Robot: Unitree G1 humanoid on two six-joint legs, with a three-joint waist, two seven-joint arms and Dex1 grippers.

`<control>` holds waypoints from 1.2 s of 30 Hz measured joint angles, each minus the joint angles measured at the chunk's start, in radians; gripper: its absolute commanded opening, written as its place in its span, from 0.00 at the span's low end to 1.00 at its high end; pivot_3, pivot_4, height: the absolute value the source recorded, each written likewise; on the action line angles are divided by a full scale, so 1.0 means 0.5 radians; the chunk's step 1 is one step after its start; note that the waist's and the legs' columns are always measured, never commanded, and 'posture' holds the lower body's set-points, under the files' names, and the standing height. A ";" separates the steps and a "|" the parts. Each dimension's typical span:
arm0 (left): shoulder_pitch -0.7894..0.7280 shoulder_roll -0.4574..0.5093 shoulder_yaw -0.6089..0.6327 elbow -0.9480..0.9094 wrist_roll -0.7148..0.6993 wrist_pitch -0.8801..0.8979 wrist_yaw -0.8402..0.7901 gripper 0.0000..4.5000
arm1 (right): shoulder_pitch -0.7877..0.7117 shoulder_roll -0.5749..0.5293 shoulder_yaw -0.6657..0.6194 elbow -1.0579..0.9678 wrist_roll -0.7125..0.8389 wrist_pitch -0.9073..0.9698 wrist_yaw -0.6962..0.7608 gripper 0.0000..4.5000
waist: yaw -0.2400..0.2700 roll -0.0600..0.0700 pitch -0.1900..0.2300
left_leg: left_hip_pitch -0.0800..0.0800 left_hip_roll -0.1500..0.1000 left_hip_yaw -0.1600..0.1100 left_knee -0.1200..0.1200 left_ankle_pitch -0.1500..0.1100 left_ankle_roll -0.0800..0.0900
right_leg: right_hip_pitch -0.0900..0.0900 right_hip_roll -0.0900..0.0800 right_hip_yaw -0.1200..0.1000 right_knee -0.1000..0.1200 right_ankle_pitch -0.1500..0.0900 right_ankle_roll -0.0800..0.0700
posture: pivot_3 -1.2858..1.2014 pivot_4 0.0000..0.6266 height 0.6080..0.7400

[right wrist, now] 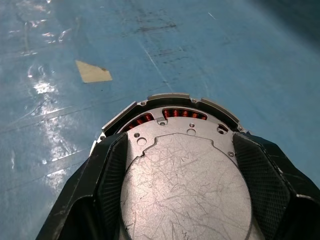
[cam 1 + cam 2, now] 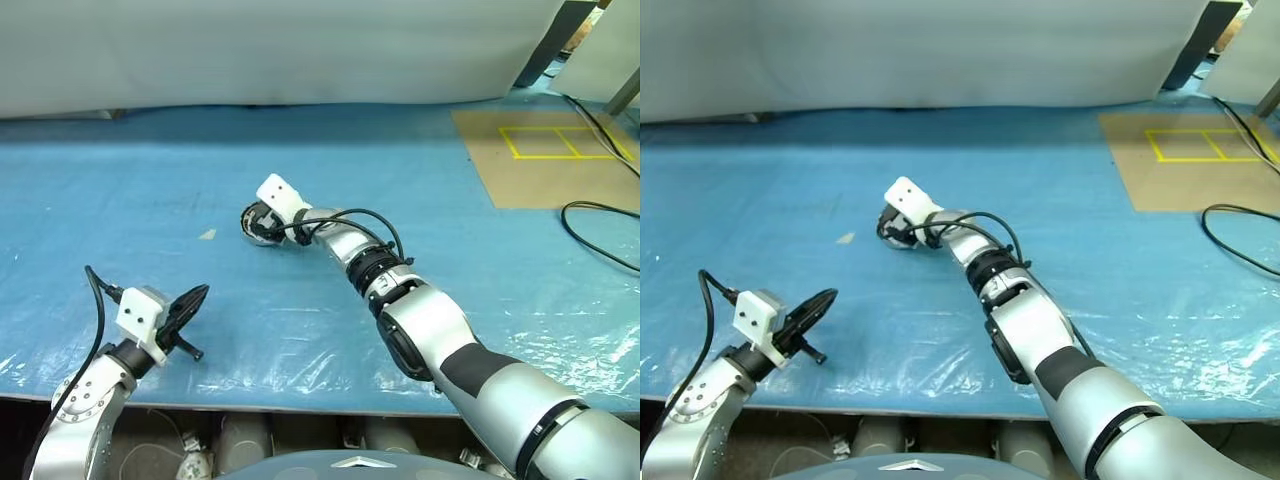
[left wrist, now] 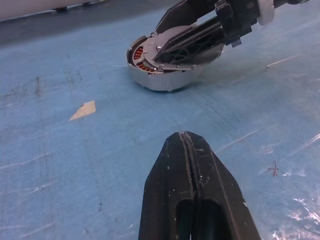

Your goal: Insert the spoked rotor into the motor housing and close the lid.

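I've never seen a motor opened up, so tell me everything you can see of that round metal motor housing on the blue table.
The motor housing is a low, round, pale grey metal piece resting on the blue plastic-covered table. Orange-copper windings show in an arc inside its rim. A scratched, flat metal lid with small holes covers most of the top, sitting tilted rather than flush. The right claw reaches over it, one black finger on each side of the lid. A small tan scrap lies nearby, apart from it.

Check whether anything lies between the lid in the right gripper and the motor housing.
Nothing visible does. The right gripper holds the round metal lid right over the motor housing, whose copper windings show past the lid's edge.
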State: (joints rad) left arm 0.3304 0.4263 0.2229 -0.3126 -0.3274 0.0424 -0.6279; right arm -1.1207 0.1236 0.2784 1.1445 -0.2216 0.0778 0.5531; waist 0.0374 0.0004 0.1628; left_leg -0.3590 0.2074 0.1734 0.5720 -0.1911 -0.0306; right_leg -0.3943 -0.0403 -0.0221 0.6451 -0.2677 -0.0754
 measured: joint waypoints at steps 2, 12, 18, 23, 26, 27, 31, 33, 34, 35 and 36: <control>-0.002 0.003 0.000 0.004 0.000 0.000 -0.001 0.00 | 0.008 -0.032 0.055 -0.043 -0.039 -0.007 0.108 0.67 | 0.001 0.005 -0.004 | 0.003 -0.001 0.000 -0.003 0.000 0.000 | 0.004 0.000 0.000 -0.005 0.000 0.000 | 0.52 0.24 1.00; 0.018 0.007 0.001 0.021 0.001 -0.005 -0.001 0.00 | 0.126 -0.232 0.187 -0.284 -0.103 -0.068 0.740 0.67 | 0.007 0.011 -0.032 | 0.023 -0.003 0.001 -0.011 -0.001 -0.001 | 0.021 -0.002 0.001 -0.009 -0.008 0.003 | 0.52 0.24 1.00; 0.018 0.009 0.004 0.025 0.003 -0.007 -0.001 0.00 | 0.222 -0.362 0.173 -0.381 -0.025 -0.145 1.190 0.67 | 0.010 0.011 -0.059 | 0.025 -0.003 0.001 -0.016 -0.002 -0.002 | 0.022 -0.002 0.001 -0.010 -0.014 0.004 | 0.52 0.24 1.00; 0.013 0.011 0.005 0.038 0.004 -0.007 -0.002 0.00 | 0.337 -0.516 0.167 -0.424 0.105 -0.481 1.652 0.67 | 0.009 0.009 -0.061 | 0.019 -0.003 0.002 -0.016 -0.003 -0.003 | 0.019 -0.002 0.000 -0.012 -0.015 0.003 | 0.52 0.24 1.00; 0.012 0.011 0.002 0.047 0.007 -0.007 -0.004 0.00 | 0.341 -0.591 0.173 -0.422 0.152 -0.620 1.906 0.67 | 0.014 0.009 -0.061 | 0.017 -0.002 0.002 -0.017 -0.003 -0.002 | 0.018 -0.002 -0.003 -0.013 -0.015 0.003 | 0.52 0.24 1.00; 0.006 0.011 -0.005 0.050 0.008 -0.006 -0.009 0.00 | 0.340 -0.597 0.175 -0.410 0.156 -0.658 1.932 0.67 | 0.014 0.009 -0.060 | 0.017 -0.002 0.002 -0.017 -0.003 -0.002 | 0.018 -0.002 -0.003 -0.013 -0.015 0.003 | 0.52 0.24 1.00; -0.166 0.009 -0.168 0.142 0.085 0.003 -0.034 0.00 | 0.293 -0.533 0.173 -0.286 0.155 -0.711 1.836 0.67 | 0.012 0.008 -0.060 | 0.022 -0.001 0.001 -0.016 -0.003 -0.002 | 0.019 -0.001 -0.003 -0.011 -0.015 0.003 | 0.52 0.24 1.00; -0.284 -0.001 -0.252 0.207 0.135 0.018 -0.025 0.00 | 0.271 -0.474 0.167 -0.240 0.155 -0.671 1.782 0.67 | -0.007 0.005 -0.059 | 0.022 0.000 0.001 -0.016 -0.003 -0.002 | 0.018 0.000 -0.002 -0.008 -0.015 0.002 | 0.52 0.24 1.00; -0.356 -0.010 -0.294 0.246 0.160 0.026 -0.020 0.00 | 0.268 -0.454 0.144 -0.226 0.169 -0.632 1.771 0.67 | -0.013 0.006 -0.059 | 0.020 0.000 0.000 -0.017 -0.003 -0.002 | 0.019 0.000 -0.002 -0.008 -0.015 0.002 | 0.52 0.24 1.00; -0.431 -0.032 -0.331 0.281 0.177 0.033 -0.019 0.00 | 0.268 -0.437 0.124 -0.216 0.187 -0.592 1.760 0.67 | -0.018 0.006 -0.059 | 0.022 0.000 0.000 -0.018 -0.003 -0.002 | 0.016 0.000 -0.003 -0.008 -0.014 0.002 | 0.52 0.24 1.00; -0.491 -0.051 -0.372 0.308 0.188 0.043 -0.019 0.00 | 0.268 -0.414 0.113 -0.213 0.198 -0.563 1.746 0.67 | -0.026 0.006 -0.059 | 0.020 0.000 0.000 -0.018 -0.003 -0.002 | 0.012 0.000 -0.003 -0.007 -0.014 0.001 | 0.52 0.24 1.00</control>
State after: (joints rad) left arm 0.0851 0.4008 0.0367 -0.1585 -0.2332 0.0640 -0.6375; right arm -0.9864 -0.0835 0.3348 1.0379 -0.1226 -0.2040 1.4261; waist 0.0243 0.0033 0.1334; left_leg -0.3491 0.2075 0.1735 0.5629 -0.1926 -0.0316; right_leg -0.3884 -0.0401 -0.0234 0.6416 -0.2746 -0.0751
